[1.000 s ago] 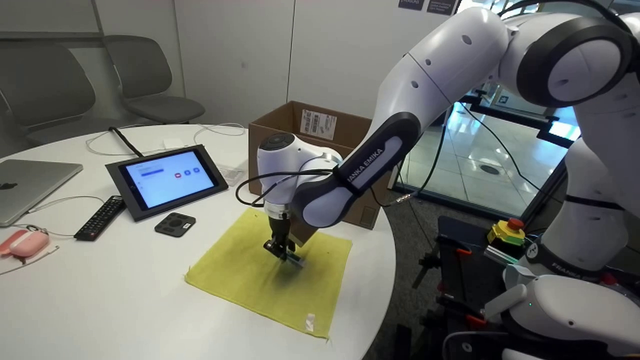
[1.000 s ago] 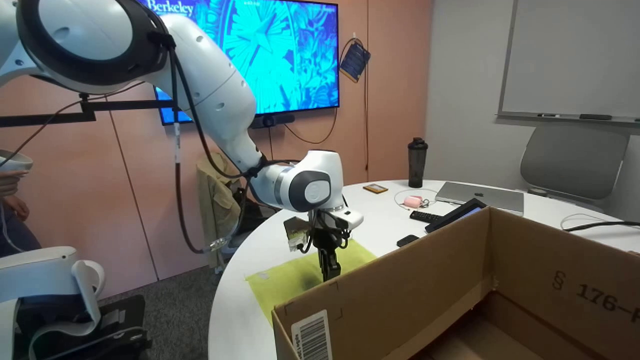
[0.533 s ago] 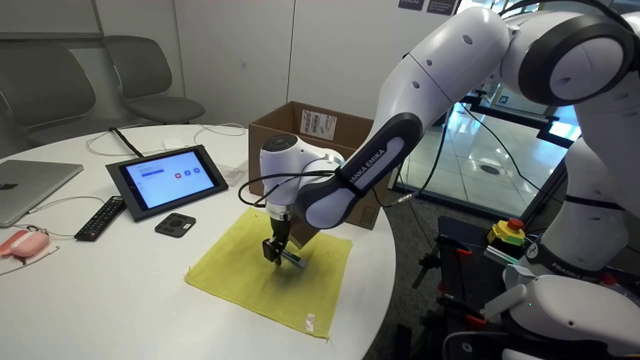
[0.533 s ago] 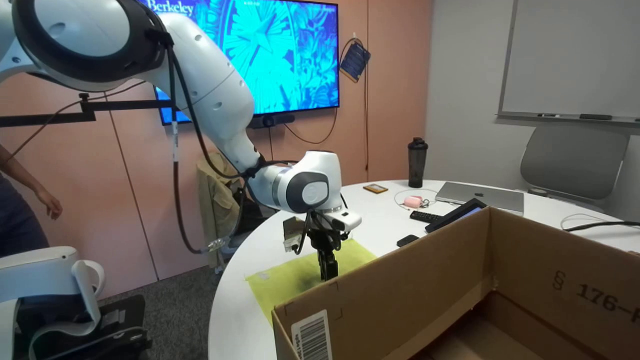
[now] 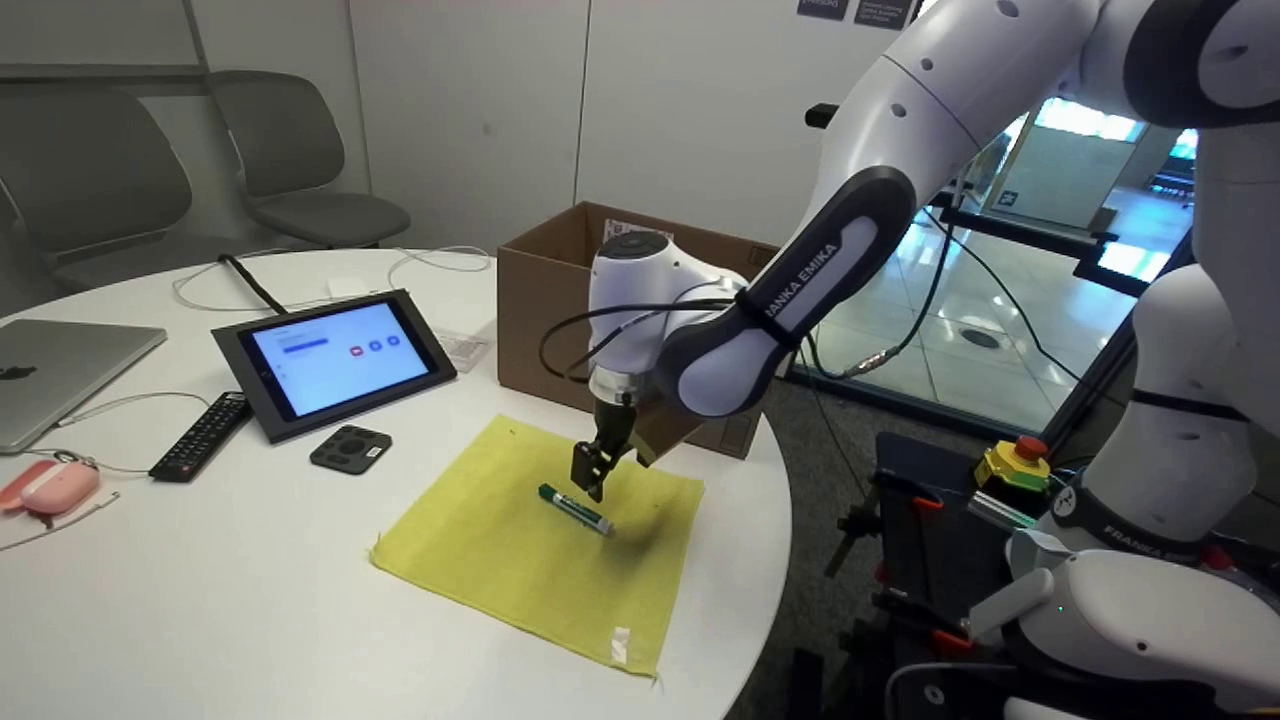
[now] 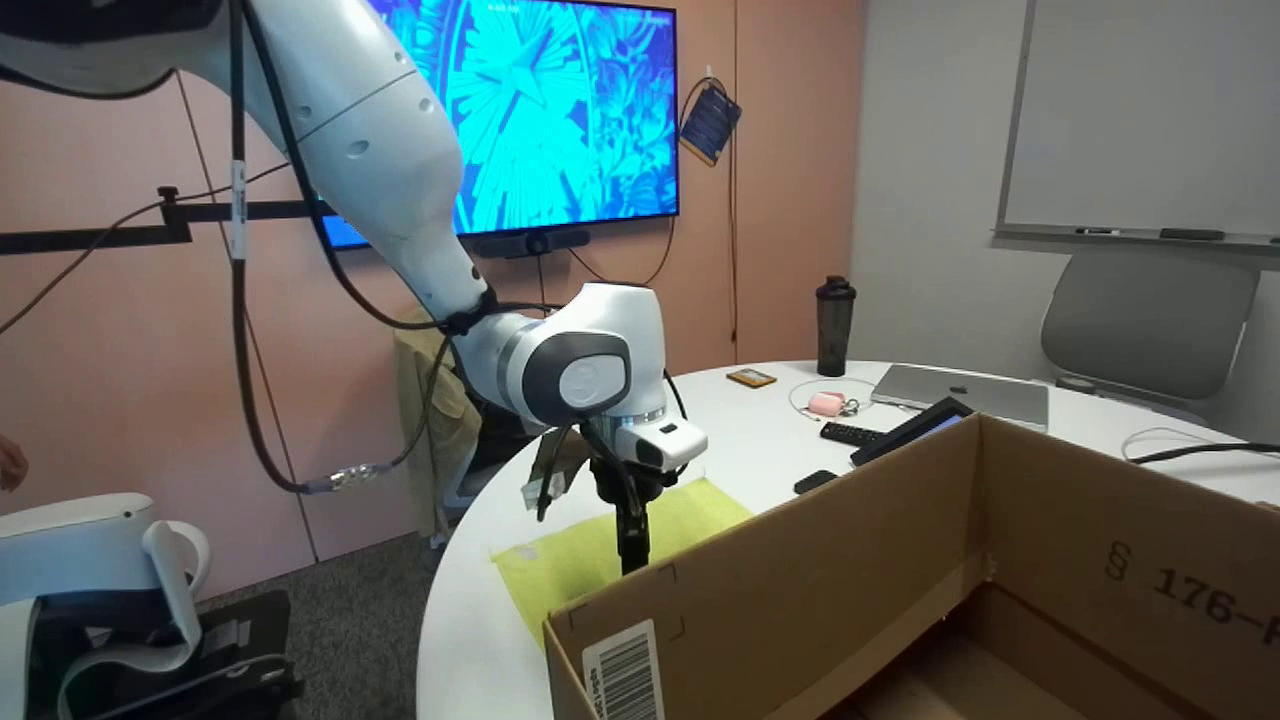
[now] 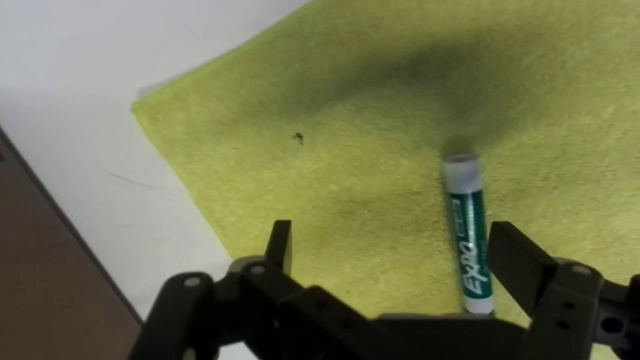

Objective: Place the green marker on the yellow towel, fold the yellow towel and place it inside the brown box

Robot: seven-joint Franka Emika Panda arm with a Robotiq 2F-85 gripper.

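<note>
A green marker with white ends lies on the yellow towel, which is spread flat on the table. My gripper hangs over the towel, above the marker and apart from it. In the wrist view the gripper is open, its fingers wide apart with nothing held. There the marker shows beneath, close to the right-hand finger. The brown box stands upright behind the towel, its top open. In an exterior view the box wall hides part of the towel, and the marker does not show.
A tablet, a small black puck, a remote, a pink case and a laptop sit left of the towel. A dark bottle stands at the table's far side.
My gripper has opened and let go of the marker, which now lies on the towel. The arm has lifted and drawn back, rightward in an exterior view. A person at the edge has nearly left view.
</note>
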